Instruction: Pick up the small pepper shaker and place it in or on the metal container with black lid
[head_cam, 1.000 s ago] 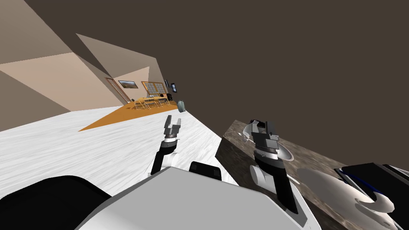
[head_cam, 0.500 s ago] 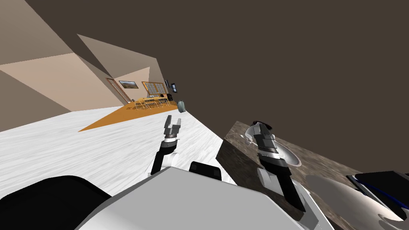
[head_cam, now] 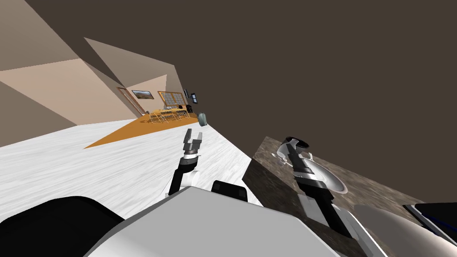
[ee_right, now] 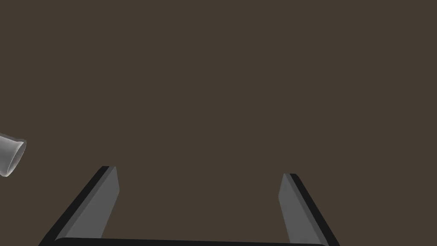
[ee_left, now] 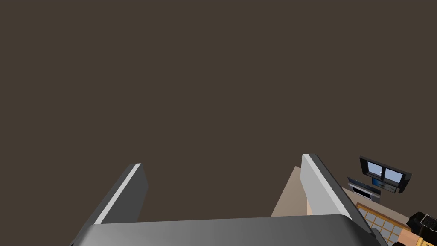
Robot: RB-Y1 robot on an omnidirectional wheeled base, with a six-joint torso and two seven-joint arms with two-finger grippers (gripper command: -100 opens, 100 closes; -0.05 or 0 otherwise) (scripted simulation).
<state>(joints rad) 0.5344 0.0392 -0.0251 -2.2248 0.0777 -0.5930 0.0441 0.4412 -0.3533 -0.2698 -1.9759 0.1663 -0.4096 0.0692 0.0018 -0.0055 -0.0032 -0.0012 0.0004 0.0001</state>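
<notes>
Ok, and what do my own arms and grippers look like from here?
Both are alike: the left gripper and the right gripper each have two thin, blade-like grey fingers with dark edges on a dark box. The left arm has a black forearm with white casing and a grey wrist ring; the right arm matches. I see no cables or markings.

The counter on my right has a mottled brown top and a darker side face. Near its far corner stands a rounded metal container with a black lid. Just beside it, nearer me, lies a shallow silvery dish. Closer still rests a large pale rounded thing, and beside that a dark flat item with a blue edge.
</notes>
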